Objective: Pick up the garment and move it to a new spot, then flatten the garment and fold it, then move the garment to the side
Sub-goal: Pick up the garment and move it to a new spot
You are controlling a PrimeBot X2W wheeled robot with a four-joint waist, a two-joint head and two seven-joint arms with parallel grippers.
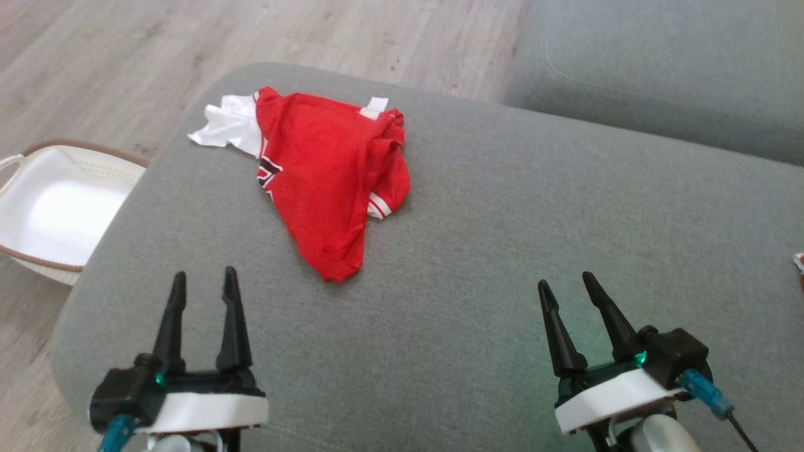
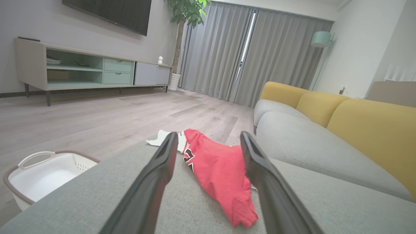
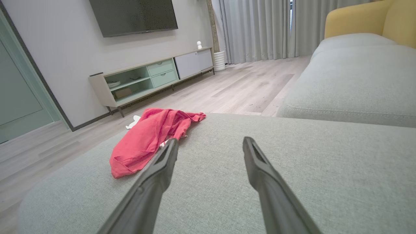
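The garment (image 1: 326, 169) is a red shirt with white trim, lying crumpled on the far left part of a grey sofa seat (image 1: 502, 251). My left gripper (image 1: 204, 279) hovers open near the seat's front left, short of the garment's nearest tip, holding nothing. My right gripper (image 1: 568, 282) is open at the front right, well apart from the cloth. In the left wrist view the garment (image 2: 217, 172) lies between and beyond the fingers (image 2: 152, 182). The right wrist view has the garment (image 3: 146, 139) off to the left of my open gripper (image 3: 210, 141).
A white basket (image 1: 50, 207) with a brown rim stands on the wooden floor left of the seat. A second grey cushion (image 1: 659, 69) lies at the far right. Yellow backrests (image 2: 367, 126) rise beyond it. A small red item (image 1: 799, 262) peeks in at the right edge.
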